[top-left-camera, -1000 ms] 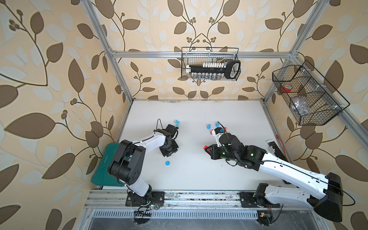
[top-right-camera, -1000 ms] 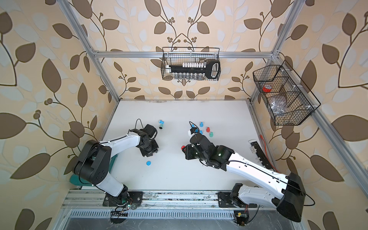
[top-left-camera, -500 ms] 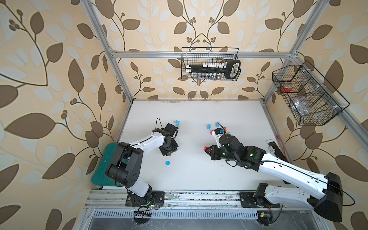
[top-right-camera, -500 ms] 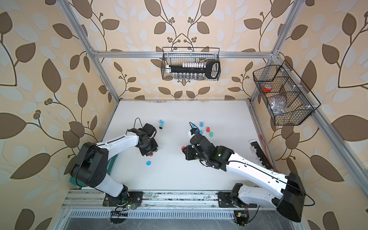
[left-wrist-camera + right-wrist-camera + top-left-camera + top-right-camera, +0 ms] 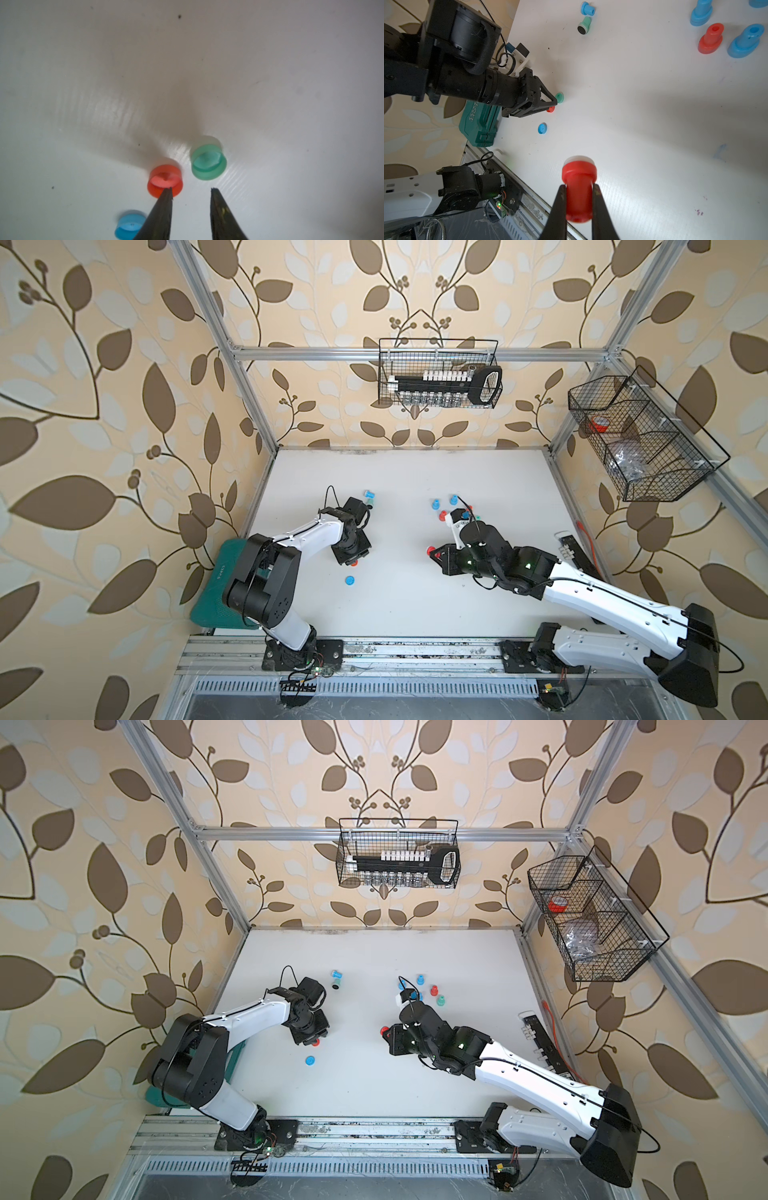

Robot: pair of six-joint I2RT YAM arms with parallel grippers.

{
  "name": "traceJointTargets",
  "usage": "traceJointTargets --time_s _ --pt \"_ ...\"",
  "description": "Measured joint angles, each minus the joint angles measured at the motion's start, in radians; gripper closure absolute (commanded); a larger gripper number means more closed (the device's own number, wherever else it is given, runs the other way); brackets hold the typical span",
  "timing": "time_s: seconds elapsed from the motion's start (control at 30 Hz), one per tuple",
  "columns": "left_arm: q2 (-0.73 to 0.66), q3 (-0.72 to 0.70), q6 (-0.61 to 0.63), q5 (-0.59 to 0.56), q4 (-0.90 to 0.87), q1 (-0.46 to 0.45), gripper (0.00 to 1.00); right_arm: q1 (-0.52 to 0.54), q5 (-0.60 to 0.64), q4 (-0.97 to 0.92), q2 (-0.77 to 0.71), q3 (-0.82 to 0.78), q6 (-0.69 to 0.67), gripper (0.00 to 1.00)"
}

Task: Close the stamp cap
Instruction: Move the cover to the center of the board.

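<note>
Gripping, right end effector (image 5: 579, 187): closed on the narrow neck of the red stamp (image 5: 579, 176), a finger pressed to each side.
Red stamp, lie: held sideways, its wide end with a pale face turned toward the left arm; it clears the bench (image 5: 415, 605).
Red stamp, place: near the bench middle in both top views, sticking out ahead of the right arm.
Left end effector (image 5: 191, 188): pointed down at the bench, jaws a narrow gap apart, bare bench between them.
Red cap (image 5: 165, 179): on the bench, hollow side up, one finger (image 5: 164, 207) tip at its rim; contact cannot be told.
Stamp to cap: well apart.
Green cap (image 5: 208, 164): just beside the red cap, hollow side up.
Blue cap (image 5: 129, 225): near the red cap, on the rail side.
Standing stamps (image 5: 710, 39): two red and one green among blue ones, upright, in a cluster beyond the right arm.
Lying stamps (image 5: 584, 24): one green and one blue, on their sides by the left arm's wrist.
</note>
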Motion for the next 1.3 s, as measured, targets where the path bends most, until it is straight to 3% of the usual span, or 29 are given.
traceJointTargets --time_s 0.57,1.0,1.17,1.3 --pt "0.029 -0.019 0.005 0.0 0.034 -0.025 0.68 -0.01 0.0 -0.005 -0.014 0.0 -0.005 0.93" --pt "-0.011 -0.057 -0.19 0.005 0.045 -0.371 0.68 -0.032 0.01 -0.05 -0.062 0.011 -0.035 0.93" --pt "0.063 0.05 -0.248 0.012 0.033 -0.505 0.61 -0.057 0.011 -0.067 -0.068 0.023 -0.051 0.93" --pt "0.077 0.127 -0.262 0.018 0.022 -0.533 0.51 -0.072 0.012 -0.099 -0.068 0.04 -0.061 0.93"
